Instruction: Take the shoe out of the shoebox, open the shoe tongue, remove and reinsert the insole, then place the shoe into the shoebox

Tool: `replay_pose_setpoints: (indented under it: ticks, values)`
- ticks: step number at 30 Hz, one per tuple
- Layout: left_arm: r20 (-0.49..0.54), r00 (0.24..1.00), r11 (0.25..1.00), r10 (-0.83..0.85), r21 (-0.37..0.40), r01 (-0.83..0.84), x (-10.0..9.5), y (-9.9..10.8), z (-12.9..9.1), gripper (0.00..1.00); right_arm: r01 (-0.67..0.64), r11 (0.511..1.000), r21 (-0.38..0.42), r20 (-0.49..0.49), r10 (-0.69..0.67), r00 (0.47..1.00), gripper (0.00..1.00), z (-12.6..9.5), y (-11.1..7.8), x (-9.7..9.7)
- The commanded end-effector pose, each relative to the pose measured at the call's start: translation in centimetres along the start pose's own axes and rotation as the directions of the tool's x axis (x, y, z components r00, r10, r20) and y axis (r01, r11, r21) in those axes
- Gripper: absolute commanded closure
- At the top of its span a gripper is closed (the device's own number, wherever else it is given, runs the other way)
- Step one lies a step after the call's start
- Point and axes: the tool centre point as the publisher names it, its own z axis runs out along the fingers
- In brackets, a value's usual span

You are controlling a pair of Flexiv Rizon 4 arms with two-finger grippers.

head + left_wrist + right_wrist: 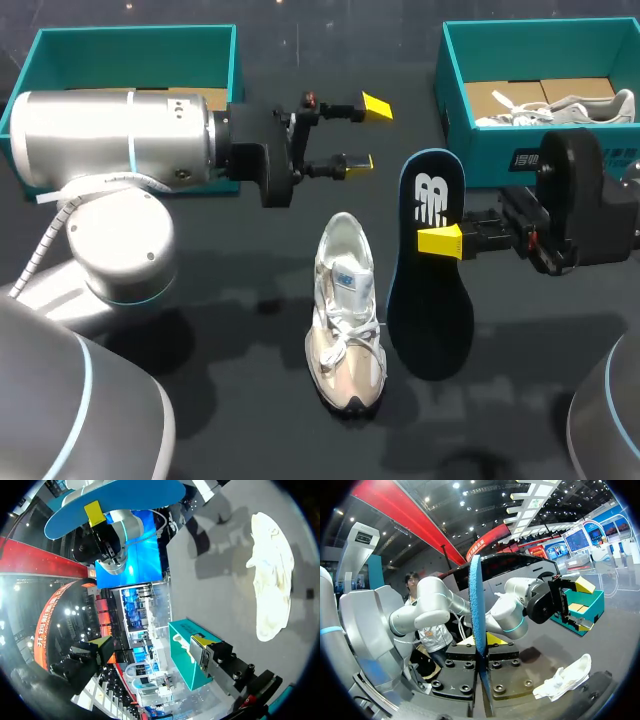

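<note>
A beige and white shoe (347, 320) lies on the dark table, toe toward the front edge. To its right my right gripper (440, 241) is shut on a dark blue insole (430, 310) with a white logo, holding it off the table. In the right wrist view the insole (476, 605) stands edge-on between the yellow tips of the right gripper (481, 642), and the shoe (565, 677) lies at the lower right. My left gripper (367, 133) hangs open and empty behind the shoe. The left wrist view shows the left gripper (150, 645) wide open, with the shoe (272, 575) and the insole (115, 500) ahead.
A teal shoebox (480, 150) at the back right holds another white shoe (565, 108). A second teal box (232, 60) stands at the back left, partly hidden by my left arm. Bare table lies in front of the shoe.
</note>
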Motion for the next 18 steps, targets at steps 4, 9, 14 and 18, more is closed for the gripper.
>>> replay_pose_setpoints:
  ticks: [4, 9, 14, 18]
  values:
    - [-0.001, 1.000, 1.000, 0.013, 0.011, -0.013, -0.3, 0.6, -1.1, 0.00, -0.090, 0.995, -0.044, -0.023, 0.089, 0.996, 1.00, -1.0, -0.1, -1.8]
    - [-0.002, 1.000, 1.000, 0.018, -0.004, -0.018, -0.3, 1.0, -3.0, 0.00, -0.209, 0.976, -0.058, -0.125, 0.201, 0.972, 1.00, -1.9, 0.1, -5.6]
    - [-0.012, 1.000, 1.000, 0.018, -0.002, -0.018, -0.3, 0.9, -4.3, 0.00, -0.331, 0.939, -0.094, -0.201, 0.308, 0.930, 1.00, -2.9, 0.2, -8.7]
    - [-0.012, 1.000, 1.000, 0.018, -0.002, -0.018, -0.3, 0.9, -4.3, 0.00, -0.331, 0.939, -0.094, -0.201, 0.308, 0.930, 1.00, -2.9, 0.2, -8.7]
